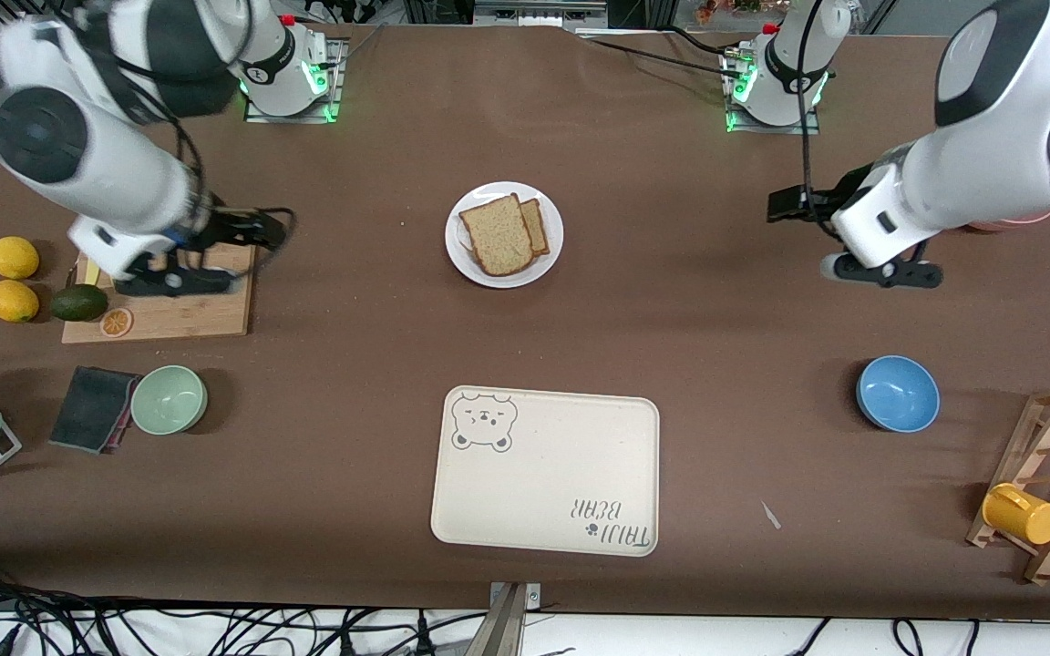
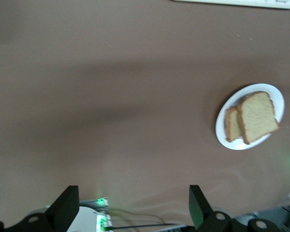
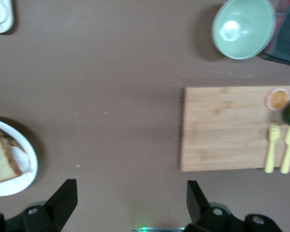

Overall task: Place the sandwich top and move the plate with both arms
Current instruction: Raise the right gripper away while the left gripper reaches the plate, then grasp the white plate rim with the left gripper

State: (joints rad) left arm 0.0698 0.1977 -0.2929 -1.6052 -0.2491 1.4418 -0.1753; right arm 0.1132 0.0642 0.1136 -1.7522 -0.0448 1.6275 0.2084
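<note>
The white plate (image 1: 550, 251) sits in the middle of the table, toward the robots' bases. The sandwich top (image 1: 498, 235) lies on it, partly over the second bread slice (image 1: 536, 225). My left gripper (image 1: 885, 273) is open and empty, raised over bare table toward the left arm's end. My right gripper (image 1: 174, 282) is open and empty over the cutting board (image 1: 188, 314). The left wrist view shows the open gripper (image 2: 132, 205), the plate (image 2: 275, 94) and the top slice (image 2: 257, 116). The right wrist view shows the open gripper (image 3: 130, 200) and the plate's rim (image 3: 29, 169).
A cream bear-printed tray (image 1: 543, 474) lies nearer the front camera than the plate. A blue bowl (image 1: 897, 392) and a wooden rack with a yellow mug (image 1: 1022, 513) stand toward the left arm's end. A green bowl (image 1: 169, 399), lemons (image 1: 14, 257) and an avocado (image 1: 79, 302) lie toward the right arm's end.
</note>
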